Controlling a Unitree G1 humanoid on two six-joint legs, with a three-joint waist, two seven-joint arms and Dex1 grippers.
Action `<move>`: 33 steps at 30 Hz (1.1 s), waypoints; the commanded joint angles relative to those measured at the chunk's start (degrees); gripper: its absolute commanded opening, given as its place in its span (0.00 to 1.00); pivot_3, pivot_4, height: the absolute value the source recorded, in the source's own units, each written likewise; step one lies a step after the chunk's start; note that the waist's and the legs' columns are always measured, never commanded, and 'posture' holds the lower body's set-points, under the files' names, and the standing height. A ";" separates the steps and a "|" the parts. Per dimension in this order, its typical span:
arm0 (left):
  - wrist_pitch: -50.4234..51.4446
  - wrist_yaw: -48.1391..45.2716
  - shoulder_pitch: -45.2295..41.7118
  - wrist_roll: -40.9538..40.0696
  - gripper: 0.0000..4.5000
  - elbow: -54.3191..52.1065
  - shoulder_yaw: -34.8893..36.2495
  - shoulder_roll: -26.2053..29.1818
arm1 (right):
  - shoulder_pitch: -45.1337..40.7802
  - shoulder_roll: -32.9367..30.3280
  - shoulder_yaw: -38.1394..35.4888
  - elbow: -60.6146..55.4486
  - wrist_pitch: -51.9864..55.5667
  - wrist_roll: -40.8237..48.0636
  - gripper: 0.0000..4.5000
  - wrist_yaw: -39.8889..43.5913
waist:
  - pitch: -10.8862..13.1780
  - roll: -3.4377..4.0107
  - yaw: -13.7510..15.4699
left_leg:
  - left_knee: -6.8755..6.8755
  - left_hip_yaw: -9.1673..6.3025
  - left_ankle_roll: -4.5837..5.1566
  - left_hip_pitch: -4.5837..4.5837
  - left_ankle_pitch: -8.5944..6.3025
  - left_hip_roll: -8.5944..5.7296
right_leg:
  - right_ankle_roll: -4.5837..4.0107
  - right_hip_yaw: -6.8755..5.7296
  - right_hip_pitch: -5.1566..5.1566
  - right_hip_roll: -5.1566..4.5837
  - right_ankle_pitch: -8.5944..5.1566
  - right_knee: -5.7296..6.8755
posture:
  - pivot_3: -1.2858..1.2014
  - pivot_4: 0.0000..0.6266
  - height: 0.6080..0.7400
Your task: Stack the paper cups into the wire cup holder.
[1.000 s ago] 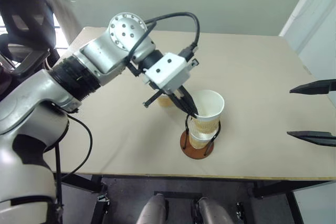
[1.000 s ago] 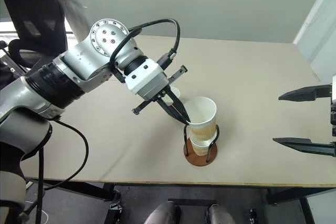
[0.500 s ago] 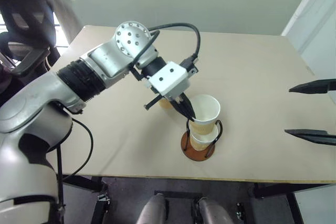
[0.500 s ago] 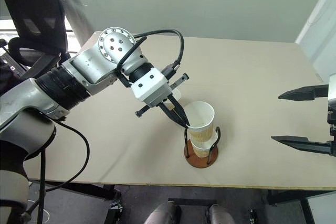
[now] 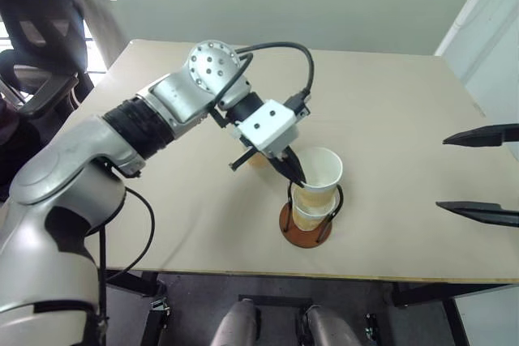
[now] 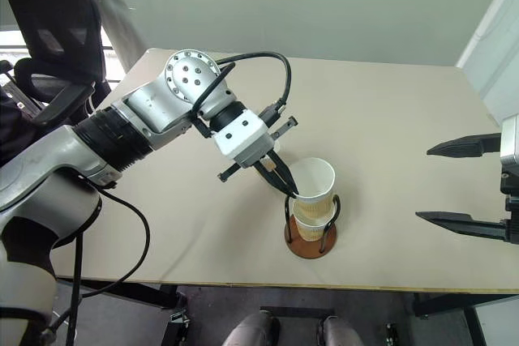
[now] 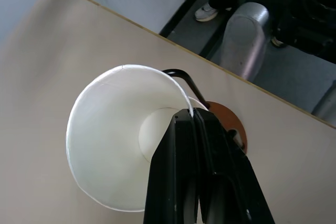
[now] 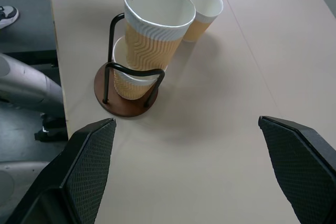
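The wire cup holder (image 5: 305, 231) stands near the table's front edge with one paper cup (image 5: 306, 216) seated in it. A second paper cup (image 5: 321, 171) is partly nested in that one, rising above the wire loops. My left gripper (image 5: 298, 181) is shut on the near-left part of this upper cup's rim, one finger inside and one outside, as the left wrist view (image 7: 190, 114) shows. A third paper cup (image 8: 202, 8) stands on the table just behind the holder, partly hidden by my left hand in the eye views. My right gripper (image 6: 423, 184) hovers open at the right, well clear of the cups.
The tan table (image 5: 389, 111) extends far behind and to the right of the holder. A black office chair (image 6: 40, 30) stands past the table's left end. The table's front edge (image 5: 324, 271) runs just in front of the holder.
The held cup now sits a little lower and straighter over the cup in the holder. My left forearm has swung further over the table. The right gripper has stayed put.
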 commanded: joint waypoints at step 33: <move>-4.34 -1.67 7.21 34.43 0.80 43.31 34.06 -7.52 | -6.63 -2.57 12.67 8.41 -11.76 -1.32 1.00 0.19 | -0.06 0.19 0.82 | 0.08 -0.05 0.10 -0.16 0.11 -0.31 | 0.31 0.03 -0.04 -0.25 0.06 -0.06 | 0.52 0.24 1.00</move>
